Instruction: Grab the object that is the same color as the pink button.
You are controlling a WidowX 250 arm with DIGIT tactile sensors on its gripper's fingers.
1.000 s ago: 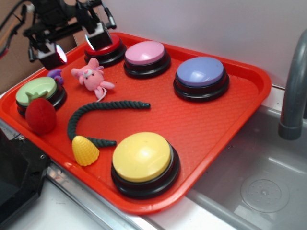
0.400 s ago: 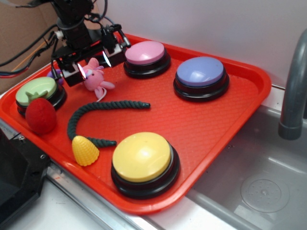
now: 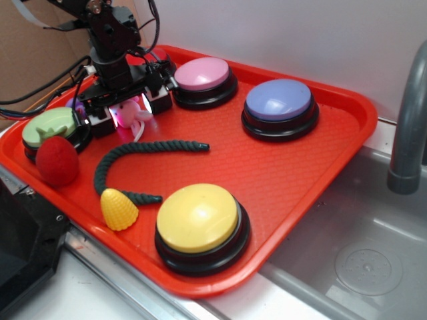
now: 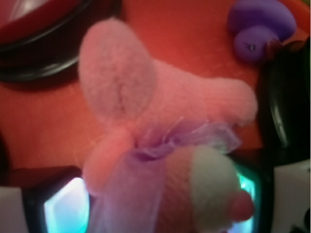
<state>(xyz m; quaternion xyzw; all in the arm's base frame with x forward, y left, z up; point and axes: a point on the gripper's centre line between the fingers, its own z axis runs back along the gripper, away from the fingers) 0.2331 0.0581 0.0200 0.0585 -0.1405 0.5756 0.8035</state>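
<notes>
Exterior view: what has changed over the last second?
The hand swung from above the red button down over the pink plush toy, fingers straddling it, not visibly closed. The toy, pink button, rope and tray stayed put.

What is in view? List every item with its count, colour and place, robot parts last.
Flat plastic tray: one, red, beside the sink.
Large round domed push buttons on black bases: five; pale pink button at the back, lavender-blue back right, yellow front, green left, red mostly hidden behind the arm.
Small fuzzy pink plush animal toy: one, pink, between the gripper's fingers.
Fuzzy ball: one, red, front left.
Twisted rope: one, dark green, tray centre.
Ridged cone-shaped toy: one, yellow, front edge.
Small purple toy: one, near the green button.
Metal sink: one, grey, right.
Faucet pipe: one, grey, right.
Gripper: one, black, open around the plush.
</notes>
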